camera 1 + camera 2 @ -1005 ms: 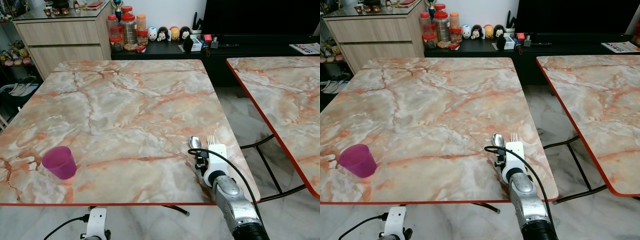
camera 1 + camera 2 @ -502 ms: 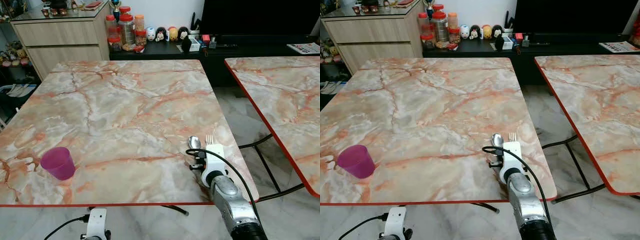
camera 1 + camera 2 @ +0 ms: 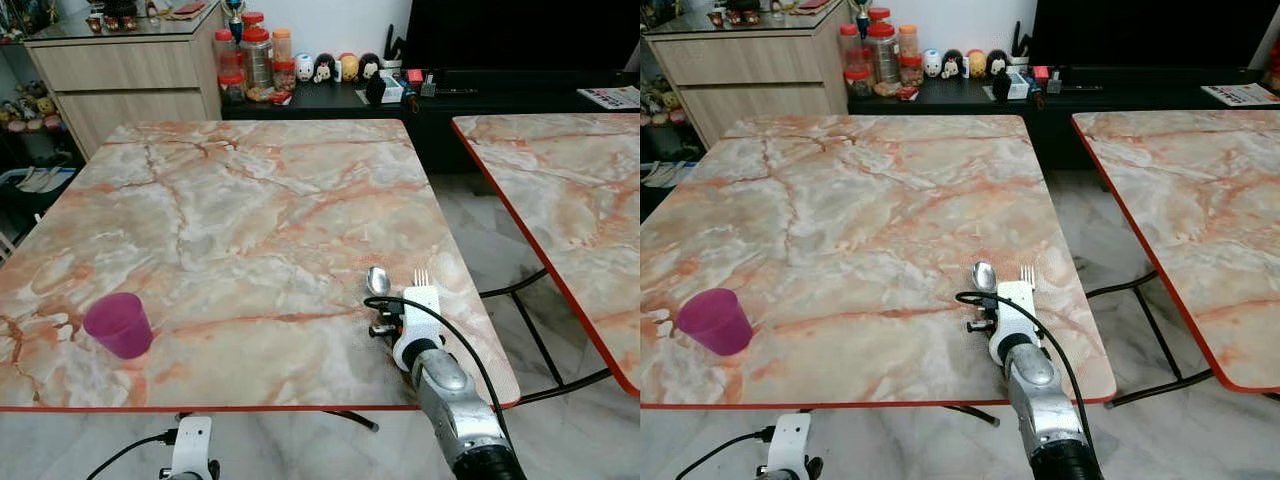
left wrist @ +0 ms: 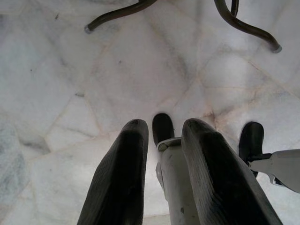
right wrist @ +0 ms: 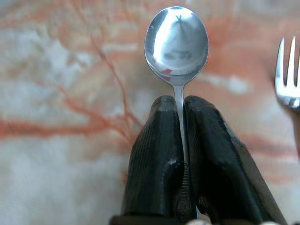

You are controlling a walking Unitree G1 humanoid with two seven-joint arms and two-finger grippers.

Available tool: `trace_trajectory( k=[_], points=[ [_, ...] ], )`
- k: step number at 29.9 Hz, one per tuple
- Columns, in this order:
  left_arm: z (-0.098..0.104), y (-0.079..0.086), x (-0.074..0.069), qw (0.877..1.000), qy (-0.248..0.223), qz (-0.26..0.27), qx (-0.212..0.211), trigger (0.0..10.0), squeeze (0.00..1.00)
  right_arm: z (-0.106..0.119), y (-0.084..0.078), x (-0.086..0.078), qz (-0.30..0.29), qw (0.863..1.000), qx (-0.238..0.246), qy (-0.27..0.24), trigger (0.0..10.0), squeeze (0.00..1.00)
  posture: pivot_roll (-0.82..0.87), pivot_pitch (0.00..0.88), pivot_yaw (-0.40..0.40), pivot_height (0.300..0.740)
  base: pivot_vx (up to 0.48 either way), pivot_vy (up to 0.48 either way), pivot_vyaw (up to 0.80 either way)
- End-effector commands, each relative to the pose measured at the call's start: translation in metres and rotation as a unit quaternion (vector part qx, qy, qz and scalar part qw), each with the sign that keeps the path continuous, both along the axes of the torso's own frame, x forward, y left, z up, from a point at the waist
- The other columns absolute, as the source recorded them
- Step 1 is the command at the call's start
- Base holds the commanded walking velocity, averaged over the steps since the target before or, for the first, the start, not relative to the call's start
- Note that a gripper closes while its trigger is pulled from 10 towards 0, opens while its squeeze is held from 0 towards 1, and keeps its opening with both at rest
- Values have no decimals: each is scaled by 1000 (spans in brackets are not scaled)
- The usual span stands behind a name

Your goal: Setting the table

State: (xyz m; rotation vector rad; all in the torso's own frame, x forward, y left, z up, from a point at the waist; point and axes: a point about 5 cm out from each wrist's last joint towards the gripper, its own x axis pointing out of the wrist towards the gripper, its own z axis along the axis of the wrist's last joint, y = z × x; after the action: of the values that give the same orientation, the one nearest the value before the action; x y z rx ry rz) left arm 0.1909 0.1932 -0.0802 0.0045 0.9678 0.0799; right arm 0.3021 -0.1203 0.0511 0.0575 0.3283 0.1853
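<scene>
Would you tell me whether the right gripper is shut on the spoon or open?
Shut on it: the right gripper's two black fingers press the spoon's handle between them, above the table.

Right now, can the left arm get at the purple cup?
Probably yes, though not at once. The left pincer hangs below the table edge, pointing at the floor, holding nothing. The purple cup stands near the table's front left corner, on the left arm's side, with bare tabletop around it. The arm must first lift.

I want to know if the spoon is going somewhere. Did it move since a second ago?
Yes. The spoon, pinched in the right gripper, has shifted to the robot's left, away from the fork lying on the table, so the gap between them is wider.
</scene>
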Motion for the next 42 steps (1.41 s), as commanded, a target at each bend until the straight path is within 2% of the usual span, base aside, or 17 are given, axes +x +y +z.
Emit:
trace_trajectory(
  k=[1,4,5,8,12,15,21,24,30,42],
  points=[
    [1,2,2,1000,-5,9,2,10000,0,18,3,8,-1,999,17,-46,10000,0,-27,0,-7,740,0,0,0],
    [2,3,3,1000,-9,11,3,10000,0,29,3,11,-9,996,26,-82,10000,0,-27,0,-7,740,0,0,0],
    [2,3,3,1000,-13,15,4,10000,0,36,2,12,-13,993,22,-112,10000,0,-26,0,-8,740,0,0,0],
    [3,4,4,1000,-16,17,5,10000,0,41,2,12,-13,991,25,-128,10000,0,-26,0,-8,740,0,0,0],
    [3,4,4,1000,-19,18,9,10000,0,52,4,12,-10,984,29,-175,10000,0,-27,0,-8,740,0,0,0],
    [2,5,2,1000,-18,18,13,10000,0,61,7,10,2,976,14,-216,10000,0,-27,0,-9,740,0,0,0],
    [-1,6,-4,1000,-10,18,20,10000,0,68,9,8,6,968,-1,-251,10000,0,-26,0,-11,740,0,0,0],
    [-3,9,-10,999,0,16,28,10000,0,75,11,7,16,959,-31,-282,10000,0,-28,0,-13,740,0,0,0],
    [-5,11,-14,999,7,20,33,10000,0,81,12,7,17,950,-41,-308,10000,0,-26,0,-15,740,0,-211,0],
    [-5,9,-13,999,8,16,31,10000,0,89,9,8,7,943,-49,-330,10000,0,-30,0,-18,740,0,-323,0]
  ],
)
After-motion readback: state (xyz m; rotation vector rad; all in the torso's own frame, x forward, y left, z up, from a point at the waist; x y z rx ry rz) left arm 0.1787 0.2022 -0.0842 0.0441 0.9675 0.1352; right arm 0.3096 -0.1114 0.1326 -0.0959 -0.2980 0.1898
